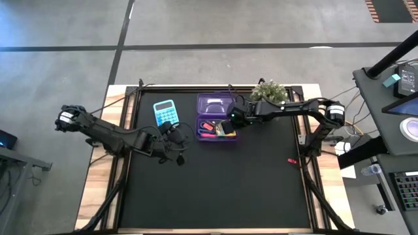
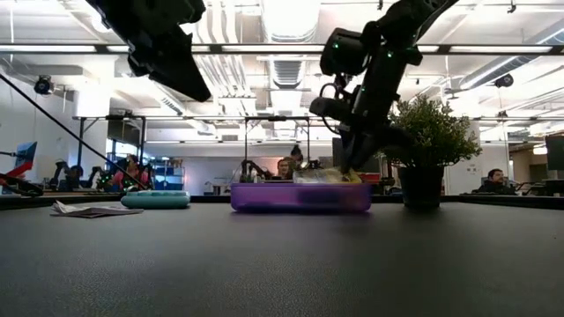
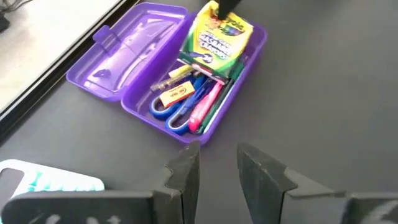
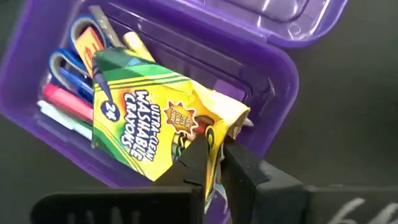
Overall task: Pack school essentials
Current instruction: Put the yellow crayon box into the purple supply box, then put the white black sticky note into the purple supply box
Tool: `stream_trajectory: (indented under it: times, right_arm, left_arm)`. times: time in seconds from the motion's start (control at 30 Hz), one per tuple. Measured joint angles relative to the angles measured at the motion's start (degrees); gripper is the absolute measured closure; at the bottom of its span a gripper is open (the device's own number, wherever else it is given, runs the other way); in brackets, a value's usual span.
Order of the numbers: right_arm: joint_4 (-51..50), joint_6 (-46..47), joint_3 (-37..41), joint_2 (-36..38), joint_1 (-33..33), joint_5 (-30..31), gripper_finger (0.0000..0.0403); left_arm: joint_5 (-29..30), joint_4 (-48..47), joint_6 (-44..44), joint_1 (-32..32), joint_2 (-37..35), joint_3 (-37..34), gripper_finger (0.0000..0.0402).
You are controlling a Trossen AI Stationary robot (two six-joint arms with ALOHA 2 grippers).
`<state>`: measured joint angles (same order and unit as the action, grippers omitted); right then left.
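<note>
An open purple pencil case (image 1: 217,128) lies on the black mat with its lid (image 1: 215,103) folded back toward the far edge. Inside lie blue-handled scissors (image 3: 176,116), a pink marker (image 3: 205,106), a green pen and a small yellow eraser. My right gripper (image 4: 213,163) is over the case's right end, shut on the yellow-green crayon box (image 4: 146,121). My left gripper (image 3: 217,167) hovers open to the left of the case, beside it and near the teal calculator (image 1: 165,112), touching nothing. My right gripper pinches the crayon box between its two fingers at the crumpled flap end (image 4: 219,127), coming from above and slanting in from the table's right. The box is tilted. Its other end (image 4: 109,93) rests on the scissors and markers in the case, and the held end is raised at the case's wall.
A potted green plant (image 1: 269,91) stands just behind my right arm at the mat's far edge. A small red item (image 1: 292,160) lies alone near the mat's right edge. The near half of the black mat (image 1: 215,196) is bare. People sit in the room beyond the table.
</note>
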<state>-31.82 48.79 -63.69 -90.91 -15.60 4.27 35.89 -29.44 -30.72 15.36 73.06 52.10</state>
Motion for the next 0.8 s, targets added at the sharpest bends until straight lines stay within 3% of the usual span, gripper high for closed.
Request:
stream_trajectory:
  times: [0.37, 0.47, 0.63, 0.8]
  right_arm:
    - [0.3, -5.7, -2.2, 0.1, -0.2, 0.2, 0.0248]
    - [-0.5, -8.3, -4.5, 0.1, -0.2, 0.3, 0.0221]
    - [-5.5, -12.2, -9.1, 0.1, -0.2, 2.3, 0.0195]
    - [-8.7, -12.9, -13.0, 0.1, -0.2, 3.4, 0.0186]
  left_arm:
    - [-0.4, -0.5, -0.6, -3.8, 1.7, -0.1, 0.0311]
    - [-1.4, -4.2, -4.6, -5.2, 2.1, -0.1, 0.0311]
    - [-8.9, -16.1, -13.5, -7.5, 2.2, -0.8, 0.0311]
    - [-19.3, -19.0, -15.5, -8.5, 2.2, -4.1, 0.0297]
